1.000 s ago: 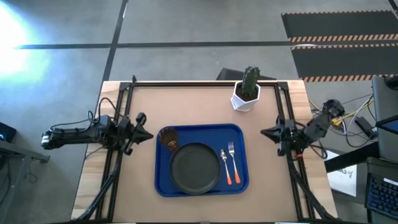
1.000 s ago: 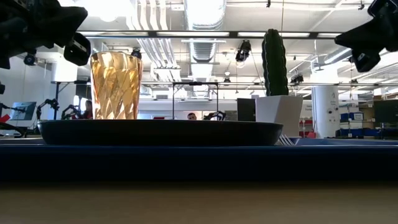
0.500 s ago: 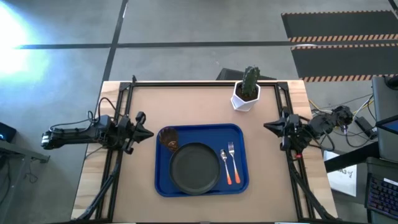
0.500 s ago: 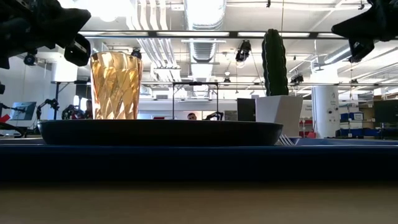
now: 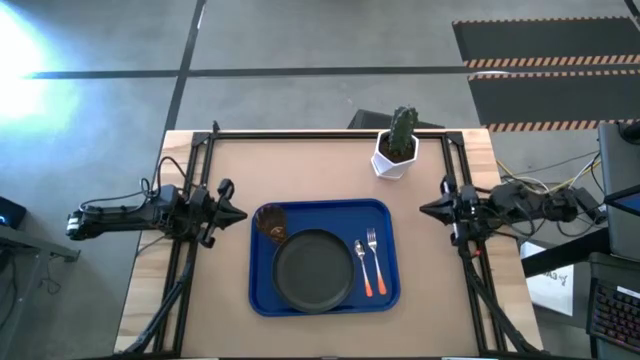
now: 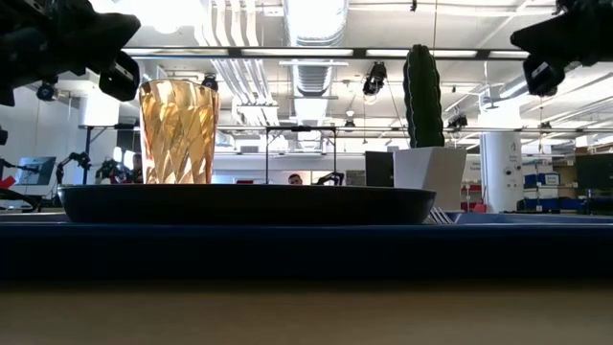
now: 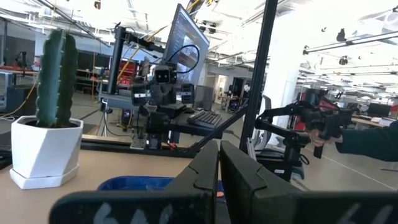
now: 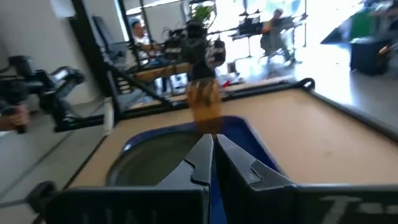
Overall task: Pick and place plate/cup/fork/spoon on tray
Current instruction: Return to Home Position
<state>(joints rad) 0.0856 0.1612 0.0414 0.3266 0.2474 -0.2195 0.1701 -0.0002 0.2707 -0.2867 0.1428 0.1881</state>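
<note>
The blue tray [image 5: 390,215] lies on the table's near middle. On it rest the dark round plate [image 5: 314,269], the amber cup [image 5: 271,224] upright at its far left corner, the spoon [image 5: 362,268] and the fork [image 5: 375,262] side by side at its right. My left gripper [image 5: 240,215] is shut and empty, left of the tray. My right gripper [image 5: 426,211] is shut and empty, right of the tray. In the low view the cup [image 6: 179,130] stands behind the plate [image 6: 246,202].
A white pot with a green cactus [image 5: 397,145] stands at the table's far edge, behind the tray. Black frame rails [image 5: 190,190] run along the table's left, right and far sides. Bare tabletop lies on both sides of the tray.
My right arm has swung and straightened, its wrist turning; its gripper has stayed right of the tray, shut. Nothing on the tray has moved.
</note>
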